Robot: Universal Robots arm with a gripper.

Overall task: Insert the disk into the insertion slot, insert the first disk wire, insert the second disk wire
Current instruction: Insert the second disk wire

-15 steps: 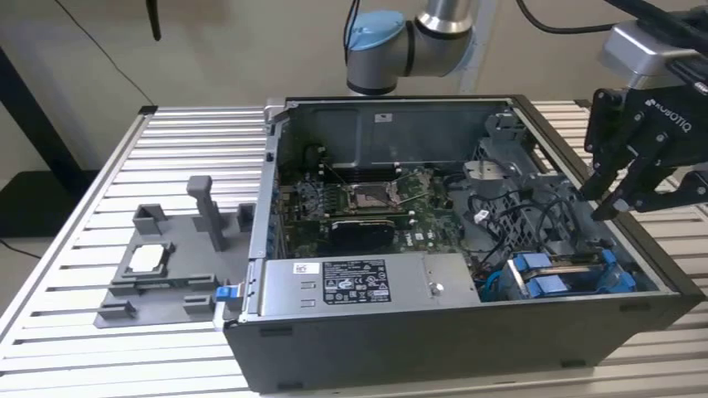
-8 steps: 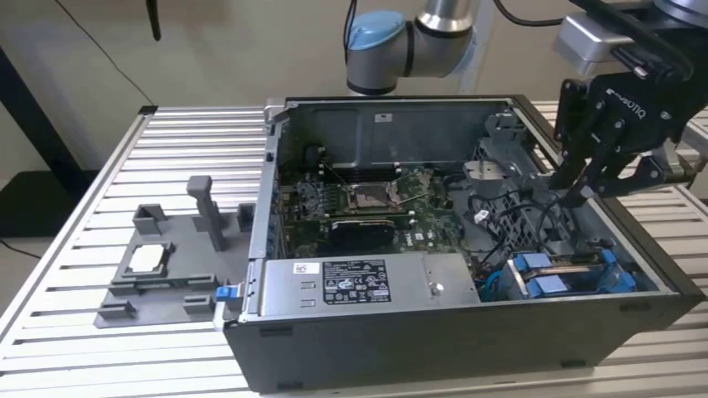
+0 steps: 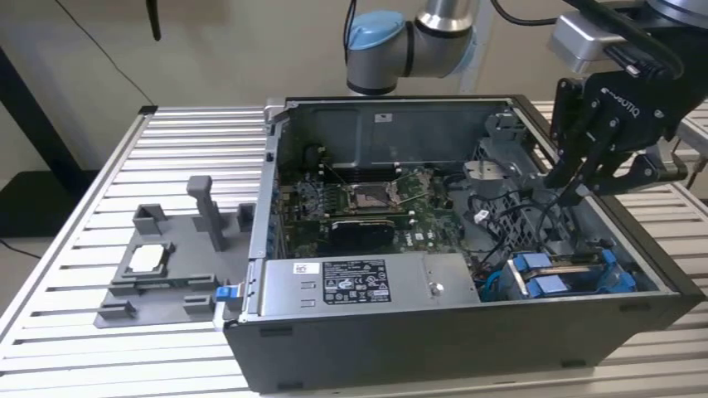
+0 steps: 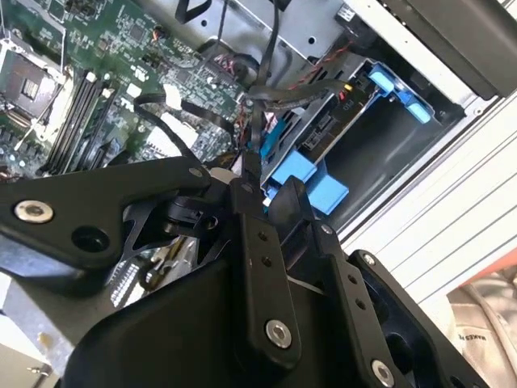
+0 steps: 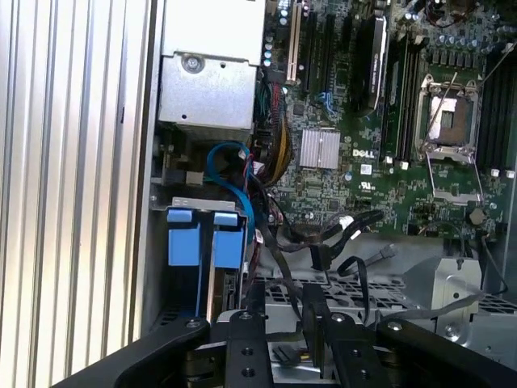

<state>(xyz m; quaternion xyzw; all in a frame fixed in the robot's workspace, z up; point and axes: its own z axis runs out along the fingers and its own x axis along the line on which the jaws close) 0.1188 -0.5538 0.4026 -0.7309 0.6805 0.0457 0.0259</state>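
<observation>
one disk (image 3: 548,286) in a blue plastic frame was seated in the one grey sheet-metal insertion slot (image 4: 388,141); above that slot one black claw (image 3: 572,192) was held, its grip not discernible.

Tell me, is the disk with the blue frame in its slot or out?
In. The disk sits down inside the grey metal insertion slot, with its blue end tabs showing at the cage's edge.
</observation>
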